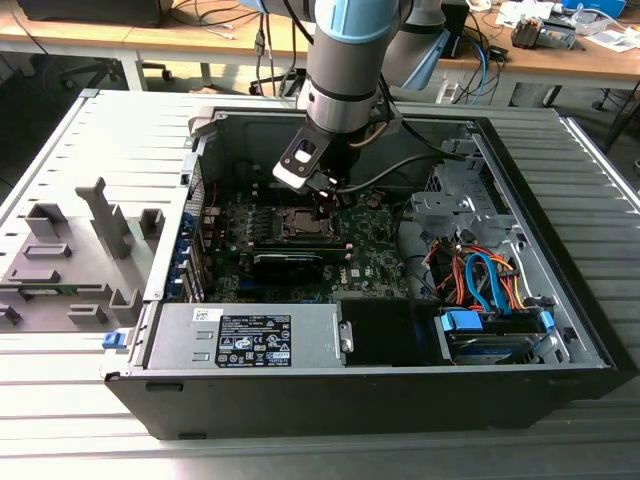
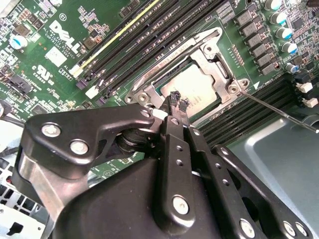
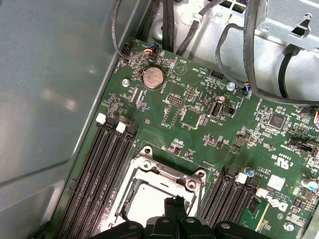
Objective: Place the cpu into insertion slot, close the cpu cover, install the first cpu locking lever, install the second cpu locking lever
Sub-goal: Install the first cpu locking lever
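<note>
You're in a robotics lab or electronics workshop: an open PC case [image 1: 380, 380] sits on a slatted metal tabletop [image 1: 590, 180] under a robot arm [image 1: 350, 60]. Behind it, wooden tabletops [image 1: 200, 45] carry loose cables [image 1: 215, 14] and gear [image 1: 545, 35], and grey jigs [image 1: 70, 250] stand beside the case.

cpu [image 2: 193, 85] 1 | cpu cover [image 2: 215, 63] 1 | coin battery [image 3: 152, 77] 1 | pincer [image 2: 179, 101] 1

- The hand [image 2: 178, 99] hangs low over the cpu [image 2: 197, 84], its 2 black fingertips [image 2: 173, 97] drawn close together.
- The cpu cover [image 2: 212, 52] lies flat, framing the silvery top.
- A thin metal lever [image 2: 279, 110] juts from the socket corner across black memory slots [image 2: 234, 117].
- Green circuit board [image 2: 50, 79] surrounds the socket.
</note>
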Controlling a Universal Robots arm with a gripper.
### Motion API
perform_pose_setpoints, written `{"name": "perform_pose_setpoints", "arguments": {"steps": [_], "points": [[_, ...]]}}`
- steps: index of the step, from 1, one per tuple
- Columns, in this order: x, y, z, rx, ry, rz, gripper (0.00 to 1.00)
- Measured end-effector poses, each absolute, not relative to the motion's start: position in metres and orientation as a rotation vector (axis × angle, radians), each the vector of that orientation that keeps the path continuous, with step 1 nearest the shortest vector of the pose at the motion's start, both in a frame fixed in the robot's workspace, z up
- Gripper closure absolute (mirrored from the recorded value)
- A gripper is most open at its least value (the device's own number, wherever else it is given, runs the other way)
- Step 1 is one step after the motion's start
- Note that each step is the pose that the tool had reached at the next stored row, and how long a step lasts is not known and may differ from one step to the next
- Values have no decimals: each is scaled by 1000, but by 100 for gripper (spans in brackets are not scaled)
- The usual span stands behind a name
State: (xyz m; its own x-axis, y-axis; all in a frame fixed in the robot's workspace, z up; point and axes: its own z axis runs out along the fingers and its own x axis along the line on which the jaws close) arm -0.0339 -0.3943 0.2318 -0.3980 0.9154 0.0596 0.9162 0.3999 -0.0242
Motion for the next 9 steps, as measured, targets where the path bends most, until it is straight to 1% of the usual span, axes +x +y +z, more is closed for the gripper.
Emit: {"name": "perform_pose_setpoints", "arguments": {"steps": [9], "points": [[-34, -394, 232, -1675, -2583, -19, 89]]}}
